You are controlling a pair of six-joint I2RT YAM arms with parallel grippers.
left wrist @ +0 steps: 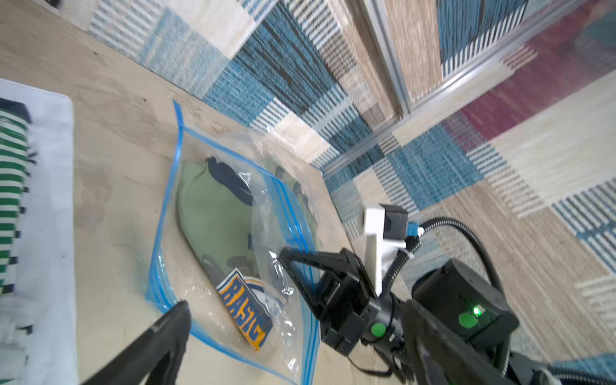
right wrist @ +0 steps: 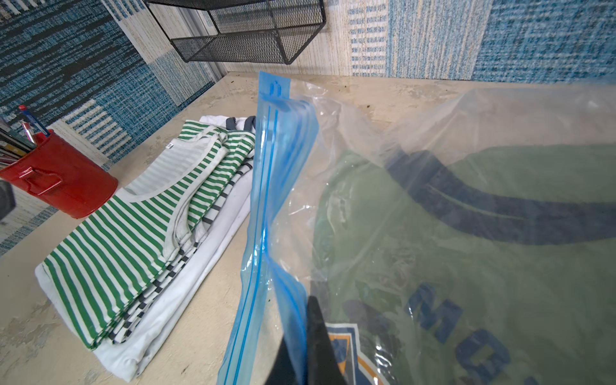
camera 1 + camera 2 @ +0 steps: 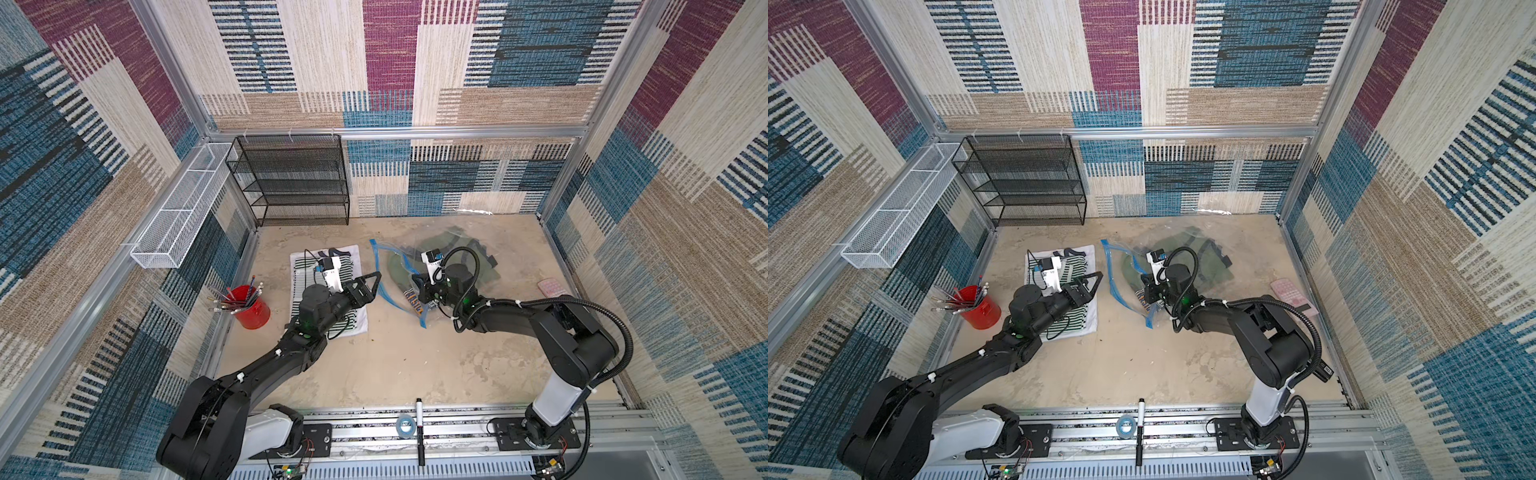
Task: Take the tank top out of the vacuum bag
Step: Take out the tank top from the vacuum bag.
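The vacuum bag (image 3: 380, 266) (image 3: 1113, 274) lies right of the table's middle, clear plastic with a blue zip strip along its left edge. Through it shows the tank top (image 1: 216, 213) (image 2: 466, 266), green with navy trim and an orange and blue print. My right gripper (image 3: 419, 291) (image 3: 1148, 295) (image 2: 306, 333) is shut on the upper layer of the blue strip (image 2: 270, 166) and holds it raised off the lower layer, as the left wrist view also shows (image 1: 290, 263). My left gripper (image 3: 365, 286) (image 3: 1090, 286) (image 1: 300, 320) is open and holds nothing, just left of the bag, over the folded clothes.
A stack of folded clothes (image 3: 303, 270) (image 2: 133, 233), a green-striped top uppermost, lies left of the bag. A red cup of pens (image 3: 251, 309) stands further left. A black mesh shelf (image 3: 295, 183) and a white wire basket (image 3: 178, 212) are at the back left. A pink object (image 3: 550, 286) lies by the right wall.
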